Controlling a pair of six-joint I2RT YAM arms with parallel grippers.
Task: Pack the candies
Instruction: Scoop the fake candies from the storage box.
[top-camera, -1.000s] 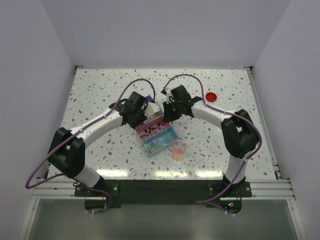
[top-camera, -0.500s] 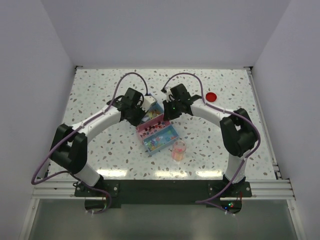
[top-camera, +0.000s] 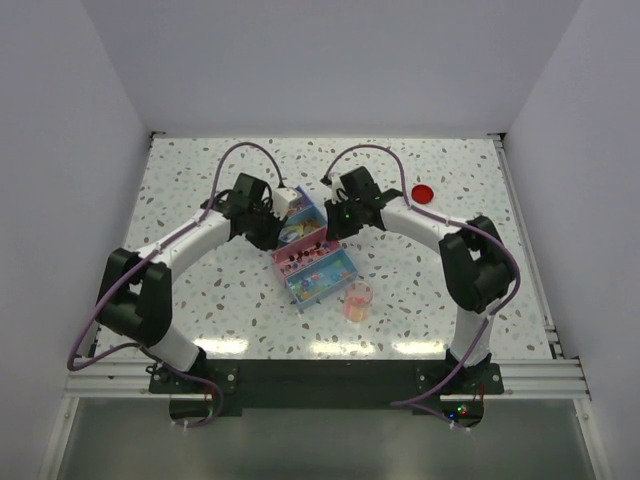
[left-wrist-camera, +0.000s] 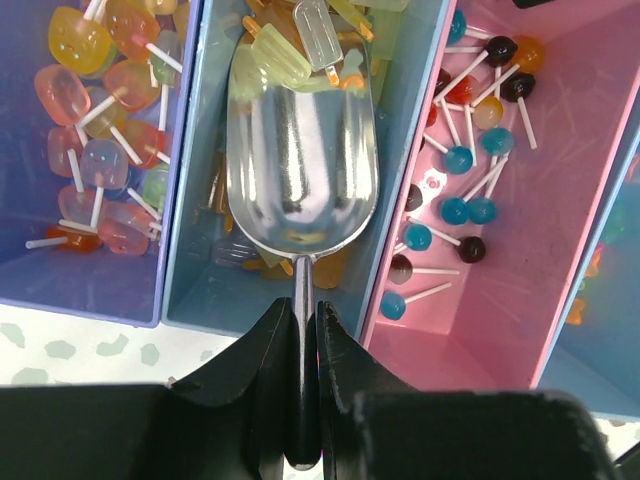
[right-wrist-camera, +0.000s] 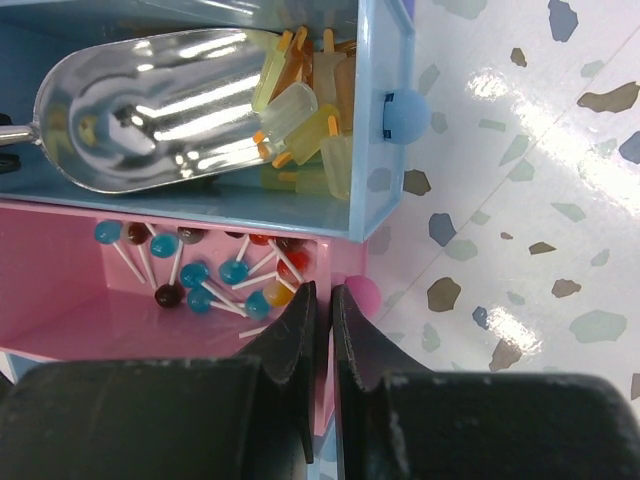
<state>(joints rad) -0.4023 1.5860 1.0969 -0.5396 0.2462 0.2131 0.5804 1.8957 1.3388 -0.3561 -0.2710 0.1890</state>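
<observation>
1. The table (top-camera: 200, 180) has a glossy white top flecked with grey and brown chips. Lamp glare shows near its front edge.
2. Four open trays stand side by side in a slanted row near the middle: a purple tray (left-wrist-camera: 70, 285), a light blue tray (left-wrist-camera: 205, 295), a pink tray (left-wrist-camera: 560, 260) and a darker blue tray (left-wrist-camera: 600, 340), which is nearest the front.
3. A small clear cup (top-camera: 358, 290) stands upright just beside the darker blue tray, on its front right side.
4. A round red lid (top-camera: 423, 193) lies flat toward the far right, well apart from the trays.
</observation>
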